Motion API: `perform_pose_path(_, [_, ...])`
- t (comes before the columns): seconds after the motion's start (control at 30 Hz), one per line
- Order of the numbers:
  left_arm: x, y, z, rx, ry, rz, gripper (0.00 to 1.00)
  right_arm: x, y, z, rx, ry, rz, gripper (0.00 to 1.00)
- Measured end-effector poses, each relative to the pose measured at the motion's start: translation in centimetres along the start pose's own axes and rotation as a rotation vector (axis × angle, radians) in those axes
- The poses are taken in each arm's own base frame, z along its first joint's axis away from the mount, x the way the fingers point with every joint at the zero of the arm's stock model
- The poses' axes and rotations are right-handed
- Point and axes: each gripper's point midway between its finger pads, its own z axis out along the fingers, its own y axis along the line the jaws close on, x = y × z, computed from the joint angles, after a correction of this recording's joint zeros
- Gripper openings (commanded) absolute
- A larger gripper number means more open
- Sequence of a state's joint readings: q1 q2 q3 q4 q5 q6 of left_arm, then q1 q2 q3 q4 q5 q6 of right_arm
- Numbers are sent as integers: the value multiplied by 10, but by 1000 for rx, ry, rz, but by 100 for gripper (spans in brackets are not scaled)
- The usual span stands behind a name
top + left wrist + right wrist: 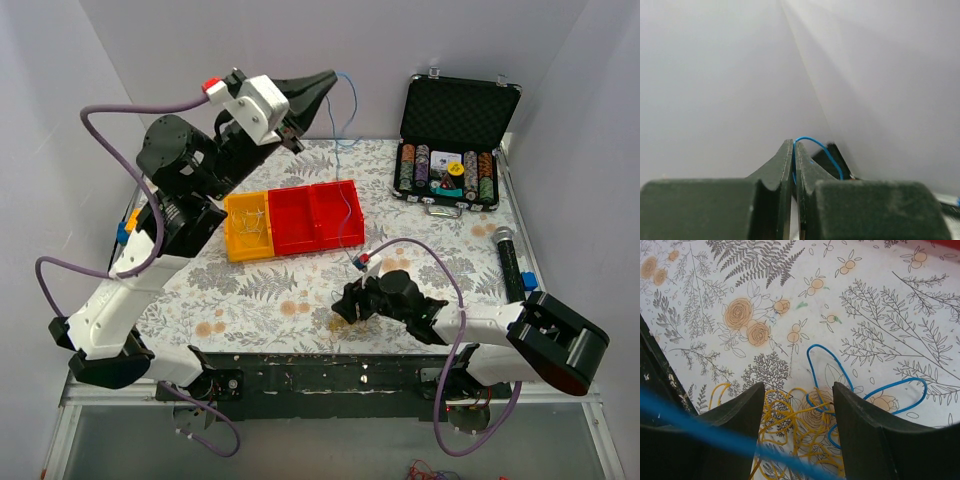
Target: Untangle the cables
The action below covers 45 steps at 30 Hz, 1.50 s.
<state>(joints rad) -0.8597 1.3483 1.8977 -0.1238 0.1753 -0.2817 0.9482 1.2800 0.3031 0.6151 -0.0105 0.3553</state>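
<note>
The cables lie on the flowered tablecloth as a tangle of thin yellow wires (pixel 790 425) with blue wire loops (pixel 825 370) running through it. My right gripper (pixel 797 390) is open just above this tangle, one finger on each side and nothing pinched. In the top view my right gripper (pixel 345 303) hides most of the bundle. My left gripper (pixel 333 76) is raised high near the back wall, and the left wrist view shows my left gripper (pixel 793 144) shut on one blue wire (pixel 812 142). That blue wire (pixel 355 95) hangs down towards the right gripper, and a blurred blue strand (pixel 700 430) crosses the right wrist view.
A yellow and red row of bins (pixel 295 220) stands mid-table, the yellow one holding some thin wires. An open black case of poker chips (pixel 455 150) sits at the back right. A black cylinder (pixel 507 262) lies by the right edge. White walls enclose the table.
</note>
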Motion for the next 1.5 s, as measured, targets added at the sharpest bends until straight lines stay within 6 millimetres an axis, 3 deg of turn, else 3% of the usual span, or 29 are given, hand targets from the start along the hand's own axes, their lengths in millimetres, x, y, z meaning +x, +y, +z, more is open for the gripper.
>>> perform_pose_path(0.13, [-38, 35, 7, -149, -118, 57, 0, 6, -3, -2, 11, 5, 14, 67])
perform_pose_path(0.27, [-75, 64, 2, -281, -233, 117, 0, 8, -4, -2, 17, 6, 20, 68])
perform_pose_path(0.4, [-84, 73, -7, -335, -276, 138, 0, 9, -5, -3, 18, 6, 22, 68])
perform_pose_path(0.53, [-50, 64, -14, -341, -210, 133, 0, 8, -4, -3, 16, 3, 21, 66])
perform_pose_path(0.83, [93, 42, -23, -404, 82, 118, 0, -7, 2, -10, -4, -49, 21, 64])
perform_pose_path(0.93, [123, 42, -32, -442, 148, 124, 0, -11, 4, -13, -9, -63, 23, 64])
perform_pose_path(1.07, [144, 47, -41, -475, 188, 123, 0, -8, 2, -17, -5, -63, 30, 63])
perform_pose_path(1.37, [152, 78, -55, -585, 176, 71, 0, 4, -5, -23, 25, -39, 37, 63])
perform_pose_path(1.5, [170, 92, -66, -626, 204, 52, 0, 1, -5, -24, 26, -50, 38, 63])
